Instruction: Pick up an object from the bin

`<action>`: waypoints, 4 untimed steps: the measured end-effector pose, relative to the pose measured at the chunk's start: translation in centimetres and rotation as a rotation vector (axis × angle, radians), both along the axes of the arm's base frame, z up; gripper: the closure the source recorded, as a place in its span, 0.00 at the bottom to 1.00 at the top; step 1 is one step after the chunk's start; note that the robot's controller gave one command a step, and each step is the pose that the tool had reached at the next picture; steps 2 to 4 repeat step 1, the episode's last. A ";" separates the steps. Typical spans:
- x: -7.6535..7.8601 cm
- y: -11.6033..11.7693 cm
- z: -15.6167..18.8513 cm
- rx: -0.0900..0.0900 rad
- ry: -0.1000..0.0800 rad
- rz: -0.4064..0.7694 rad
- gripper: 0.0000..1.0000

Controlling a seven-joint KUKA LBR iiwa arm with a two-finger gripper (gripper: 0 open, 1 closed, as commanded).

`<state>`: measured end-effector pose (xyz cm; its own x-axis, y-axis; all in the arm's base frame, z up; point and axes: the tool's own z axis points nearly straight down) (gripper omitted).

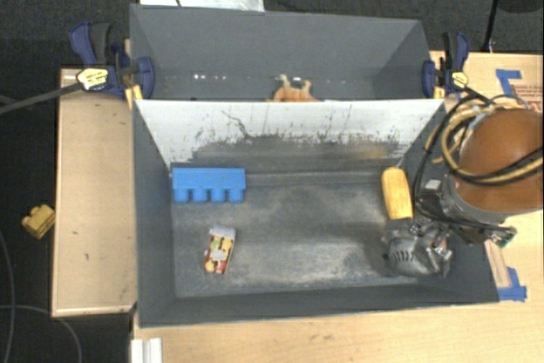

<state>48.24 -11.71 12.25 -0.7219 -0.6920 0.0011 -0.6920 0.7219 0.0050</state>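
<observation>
Risk of clipping the bin point(280, 47) wall or nudging the yellow cylinder point(396, 193) up the right slope: too tight in that corner. Gripper point(416, 255) low in the front-right corner, just in front of the yellow cylinder, wrist leaning in from the right. Can't tell whether clenched or released. Blue block point(208, 184) and small packet point(219, 250) well apart, far left.

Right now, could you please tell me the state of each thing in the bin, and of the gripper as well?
gripper: low in the front right corner of the grey metal bin.
blue ridged plastic block: lying flat at the floor's back left, alone.
small red, yellow and white packet: lying flat at the front left, untouched.
yellow rounded cylinder: lying on its side at the right, close behind the gripper.
</observation>
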 end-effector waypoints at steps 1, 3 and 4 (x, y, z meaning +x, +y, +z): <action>0.6 0.7 2.5 -0.003 -0.011 0.011 1.00; 0.6 0.7 2.5 -0.003 -0.011 0.011 1.00; 0.6 0.7 2.5 -0.003 -0.011 0.011 1.00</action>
